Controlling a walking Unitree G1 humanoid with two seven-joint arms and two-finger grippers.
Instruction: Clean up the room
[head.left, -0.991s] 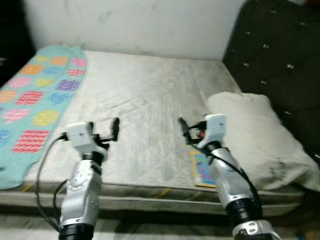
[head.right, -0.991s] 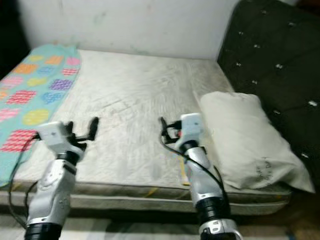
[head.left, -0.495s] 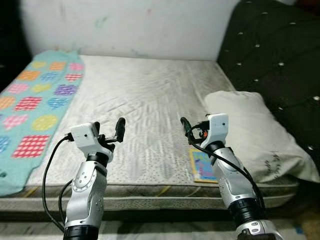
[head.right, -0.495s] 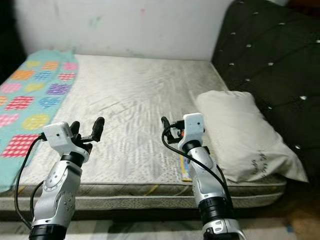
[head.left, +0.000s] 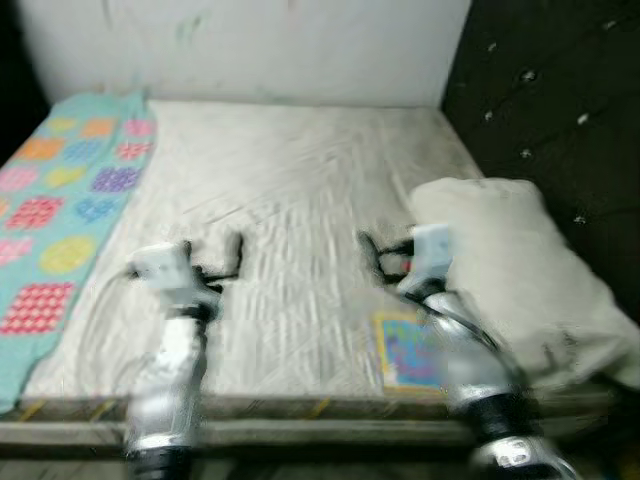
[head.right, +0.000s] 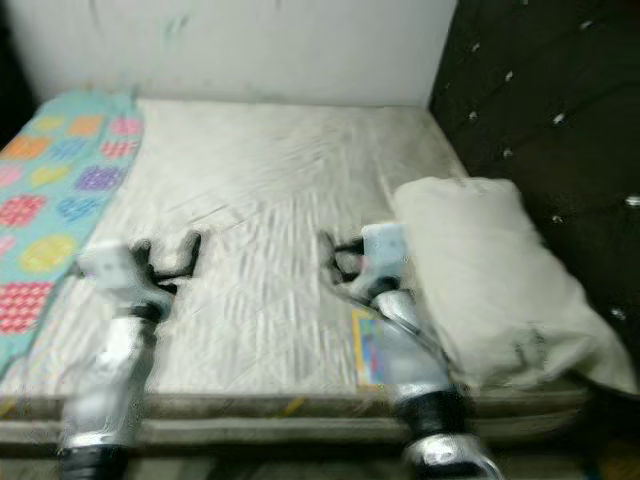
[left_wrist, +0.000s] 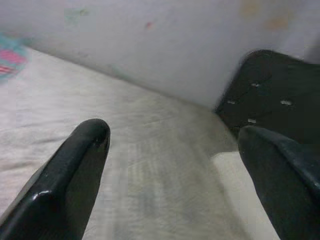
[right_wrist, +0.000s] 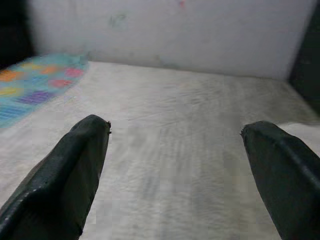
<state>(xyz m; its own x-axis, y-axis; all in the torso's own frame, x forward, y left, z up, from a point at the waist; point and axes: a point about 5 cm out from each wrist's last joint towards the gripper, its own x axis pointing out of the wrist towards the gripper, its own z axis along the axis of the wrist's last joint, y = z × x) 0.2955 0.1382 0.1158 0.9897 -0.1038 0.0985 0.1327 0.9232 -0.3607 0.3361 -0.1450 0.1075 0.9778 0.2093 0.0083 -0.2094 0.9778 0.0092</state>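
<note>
Clearly the tidying has barely begun: from the head views, a colourful book (head.left: 408, 350) lies near the mattress (head.left: 290, 200) front edge, just beside the pillow (head.left: 510, 270), and a patterned blanket (head.left: 50, 210) drapes its left side. Both arms are raised over the bed, though blur smears them. In the left wrist view, the left gripper (left_wrist: 175, 165) has its fingers wide apart, empty. Likewise the right gripper (right_wrist: 175, 165), facing bare mattress.
</note>
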